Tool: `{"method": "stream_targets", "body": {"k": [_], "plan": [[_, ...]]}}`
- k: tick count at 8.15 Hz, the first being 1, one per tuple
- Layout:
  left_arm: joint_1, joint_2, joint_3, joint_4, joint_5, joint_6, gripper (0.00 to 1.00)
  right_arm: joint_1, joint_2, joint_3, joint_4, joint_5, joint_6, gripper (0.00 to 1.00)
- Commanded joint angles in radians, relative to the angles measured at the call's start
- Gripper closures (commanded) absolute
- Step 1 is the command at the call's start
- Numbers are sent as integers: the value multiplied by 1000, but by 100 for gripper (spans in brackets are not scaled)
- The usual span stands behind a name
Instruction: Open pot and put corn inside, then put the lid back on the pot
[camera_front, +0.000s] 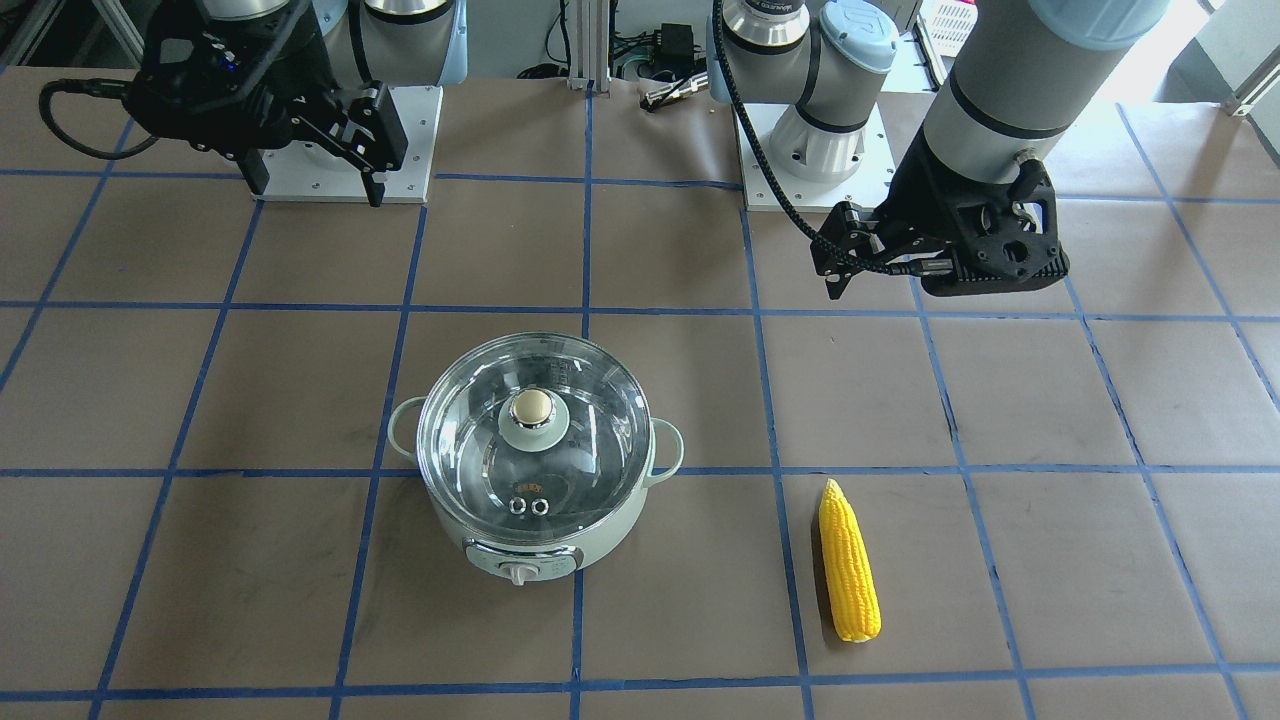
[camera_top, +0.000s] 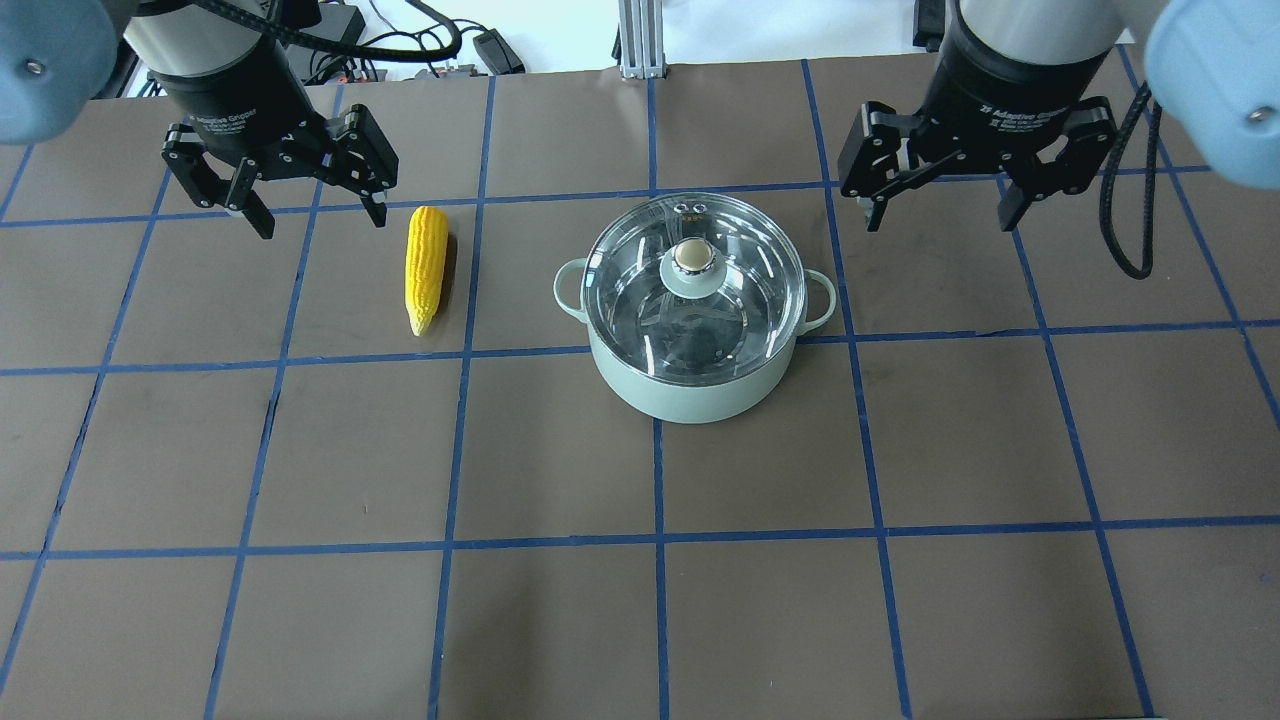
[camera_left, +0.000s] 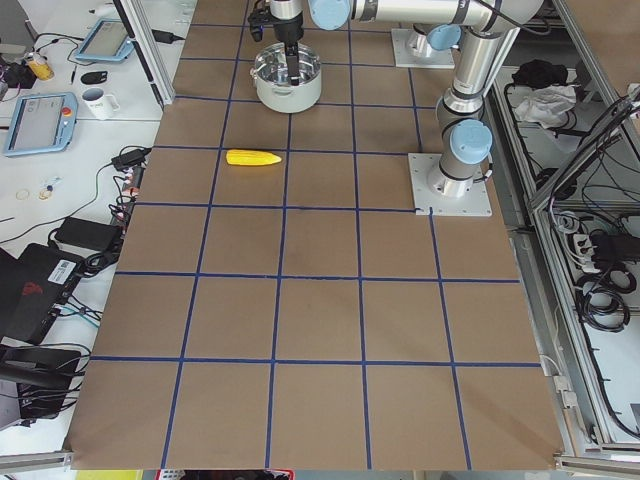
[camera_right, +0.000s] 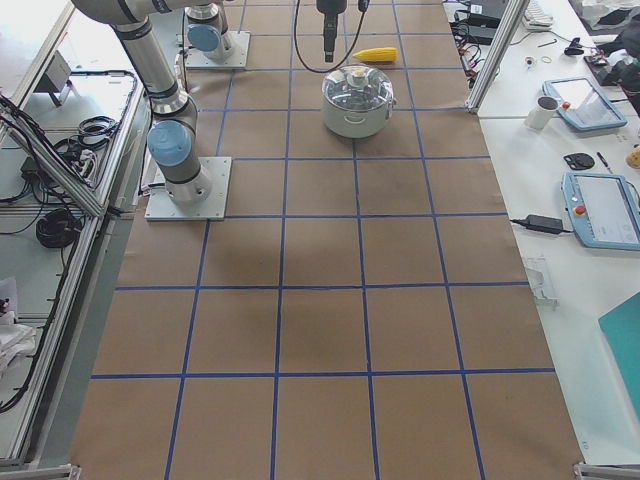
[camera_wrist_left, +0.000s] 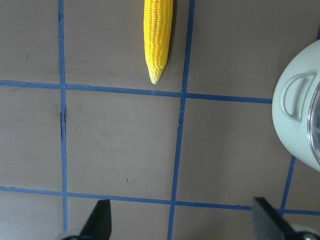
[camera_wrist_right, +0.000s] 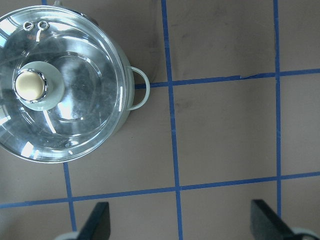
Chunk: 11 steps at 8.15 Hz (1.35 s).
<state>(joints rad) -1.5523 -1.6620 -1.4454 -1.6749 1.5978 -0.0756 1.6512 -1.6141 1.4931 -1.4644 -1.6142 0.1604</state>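
The mint-green pot (camera_top: 690, 392) stands mid-table with the clear glass lid (camera_top: 730, 300) shut on it, brass knob (camera_top: 692, 257) up. The yellow corn (camera_top: 426, 268) lies flat on the table to the pot's left, apart from it, pointed end toward the robot. My left gripper (camera_top: 318, 218) hovers open and empty just behind and left of the corn. My right gripper (camera_top: 940, 215) hovers open and empty to the right of the pot. The left wrist view shows the corn (camera_wrist_left: 158, 35) and the pot's side (camera_wrist_left: 295, 125). The right wrist view shows the lid (camera_wrist_right: 75, 100).
The table is brown paper with a blue tape grid (camera_top: 655, 540). The two arm bases (camera_front: 815, 150) stand at the robot side. Cables and a power brick (camera_front: 675, 45) lie beyond the table edge. Side benches hold tablets and mugs (camera_left: 100, 100).
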Motion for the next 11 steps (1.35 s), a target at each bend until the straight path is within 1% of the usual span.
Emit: {"method": "stream_targets", "body": {"k": [1,3,5,6,7,8,9,10,11], "plan": [[0,5,2,1,1,10,0,-34,-7,6,-11,-6,-48,0],[0,-4,2,1,2,8,0,-36,-4,10,-83,-7,-51,0],[12,-39,0,1,-1,11,0,-36,-1,10,-80,-7,-47,0],[14,-98,2,53,4,57,0,-36,0,10,-79,-9,-48,0],[23,-181,0,228,2,72,0,-37,-1,10,-79,-9,-39,0],[32,-268,-4,367,4,71,0,-36,0,10,-83,-4,-41,0],[32,-313,-3,392,5,69,0,-36,6,10,-93,8,-32,0],[32,-353,-3,397,4,71,0,-33,49,1,-97,7,-9,0],[32,-381,-10,437,5,73,0,-15,104,-8,-122,13,26,0]]}}
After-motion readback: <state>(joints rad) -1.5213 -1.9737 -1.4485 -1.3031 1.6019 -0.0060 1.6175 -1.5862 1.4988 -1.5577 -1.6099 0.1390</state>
